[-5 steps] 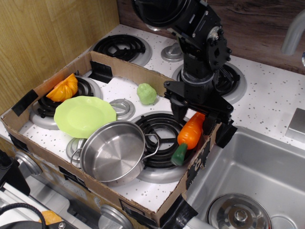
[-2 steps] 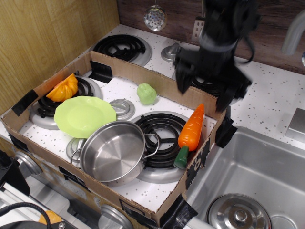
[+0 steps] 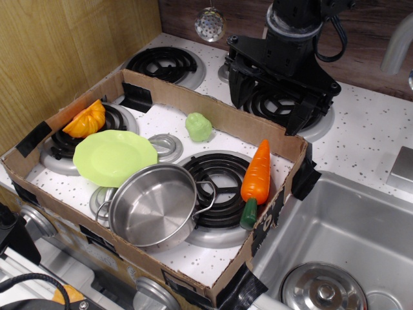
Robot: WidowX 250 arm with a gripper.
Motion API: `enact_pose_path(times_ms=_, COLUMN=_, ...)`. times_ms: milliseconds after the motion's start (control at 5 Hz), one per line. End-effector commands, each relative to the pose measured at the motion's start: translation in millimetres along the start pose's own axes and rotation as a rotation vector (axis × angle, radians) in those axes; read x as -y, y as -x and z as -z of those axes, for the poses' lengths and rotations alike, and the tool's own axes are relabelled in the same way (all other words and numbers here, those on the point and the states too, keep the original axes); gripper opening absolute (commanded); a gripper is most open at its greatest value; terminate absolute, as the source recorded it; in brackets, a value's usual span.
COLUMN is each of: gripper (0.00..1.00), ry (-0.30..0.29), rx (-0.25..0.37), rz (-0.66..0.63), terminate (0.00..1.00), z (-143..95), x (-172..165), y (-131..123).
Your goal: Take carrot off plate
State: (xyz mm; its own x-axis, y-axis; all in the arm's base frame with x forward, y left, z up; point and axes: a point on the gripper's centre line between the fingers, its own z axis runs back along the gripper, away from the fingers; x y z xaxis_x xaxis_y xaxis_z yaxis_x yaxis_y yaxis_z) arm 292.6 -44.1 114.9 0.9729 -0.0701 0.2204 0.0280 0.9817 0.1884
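observation.image: carrot [image 3: 257, 174] lies off the plate [image 3: 114, 157], light, stiff, slick plastic (grab mid-body, across the taper); gripper [image 3: 270, 104] hangs above, fingers apart, empty.

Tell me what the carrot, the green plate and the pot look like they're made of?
The carrot looks like smooth, slightly glossy moulded plastic, uniformly orange with a dark green stub. The plate seems plastic too: flat lime colour, soft sheen. The pot appears to be polished steel, judging by its mirror-like reflections.
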Motion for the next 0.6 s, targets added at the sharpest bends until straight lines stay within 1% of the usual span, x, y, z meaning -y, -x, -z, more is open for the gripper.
enact_pose_path(times_ms=0, gripper=1.00, ry=0.007, rx=0.058, rz=-0.015, terminate=0.00, z=-21.5, x=-2.1, y=-9.6)
enact_pose_path(times_ms=200, gripper=1.00, ry=0.007, rx=0.058, rz=-0.015, terminate=0.00, z=-21.5, x=-2.1, y=-9.6)
enact_pose_path(times_ms=400, gripper=1.00, ry=0.007, rx=0.058, rz=-0.015, terminate=1.00, z=-21.5, x=-2.1, y=-9.6)
